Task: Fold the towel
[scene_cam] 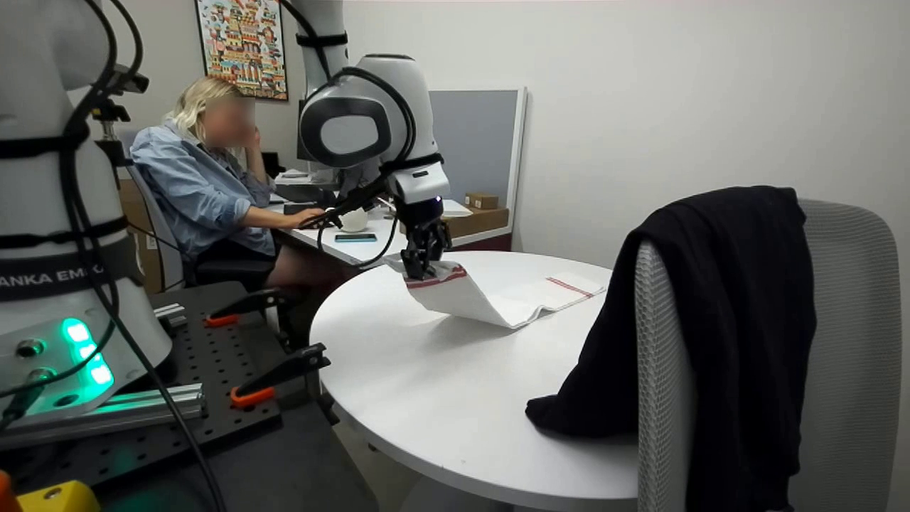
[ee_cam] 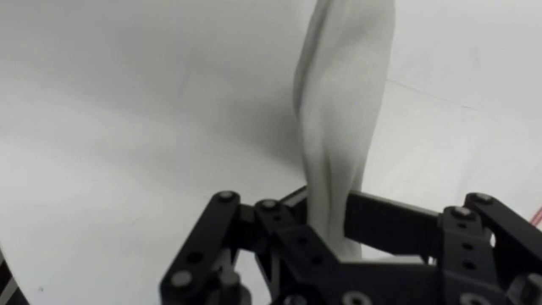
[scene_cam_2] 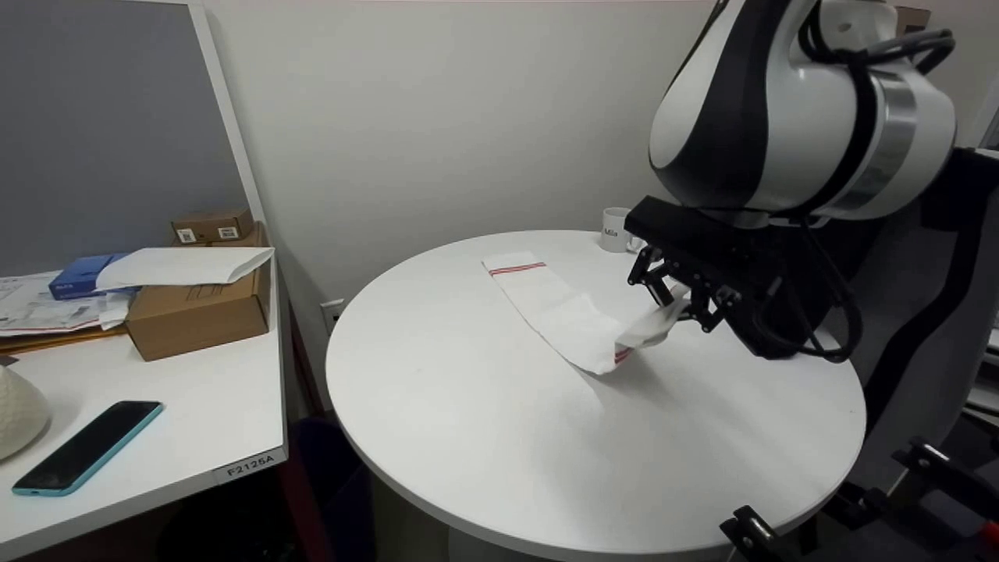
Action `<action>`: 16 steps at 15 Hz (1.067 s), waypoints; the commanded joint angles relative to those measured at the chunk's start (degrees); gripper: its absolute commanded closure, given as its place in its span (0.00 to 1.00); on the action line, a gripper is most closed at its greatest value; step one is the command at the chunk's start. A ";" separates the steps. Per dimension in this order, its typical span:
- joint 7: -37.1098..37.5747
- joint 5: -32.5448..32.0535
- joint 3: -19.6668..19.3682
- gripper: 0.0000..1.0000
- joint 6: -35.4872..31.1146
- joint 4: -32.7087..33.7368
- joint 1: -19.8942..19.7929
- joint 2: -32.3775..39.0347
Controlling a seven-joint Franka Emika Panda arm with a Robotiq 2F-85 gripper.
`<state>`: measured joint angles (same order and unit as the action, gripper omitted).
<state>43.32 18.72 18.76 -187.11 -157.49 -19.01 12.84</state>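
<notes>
A white towel with red stripes near its ends lies partly on the round white table; it shows in both exterior views (scene_cam: 483, 302) (scene_cam_2: 574, 320). My gripper (scene_cam: 424, 267) is shut on one end of the towel and holds that end raised above the table. The rest of the towel slopes down from it and lies flat towards the far side. In an exterior view the gripper (scene_cam_2: 679, 303) partly hides the held end. In the wrist view the gathered towel (ee_cam: 345, 93) passes between the two fingers (ee_cam: 328, 212), pinched into a narrow bunch.
A white mug (scene_cam_2: 615, 230) stands at the table's (scene_cam_2: 468, 437) far edge. A black garment (scene_cam: 725, 306) hangs over a chair and its sleeve rests on the table. Black clamps (scene_cam: 284, 373) sit near the robot base. A desk with boxes (scene_cam_2: 203, 312) stands beside; a person (scene_cam: 206, 171) sits there.
</notes>
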 commanded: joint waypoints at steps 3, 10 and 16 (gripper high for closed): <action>-3.94 3.80 19.49 1.00 3.81 -0.81 -14.34 -9.73; -5.58 8.79 39.11 1.00 -3.67 0.28 -28.29 -6.73; -2.92 -1.30 54.00 1.00 -12.60 0.36 -47.84 -0.79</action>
<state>39.49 22.93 65.89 -194.78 -157.13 -57.23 7.85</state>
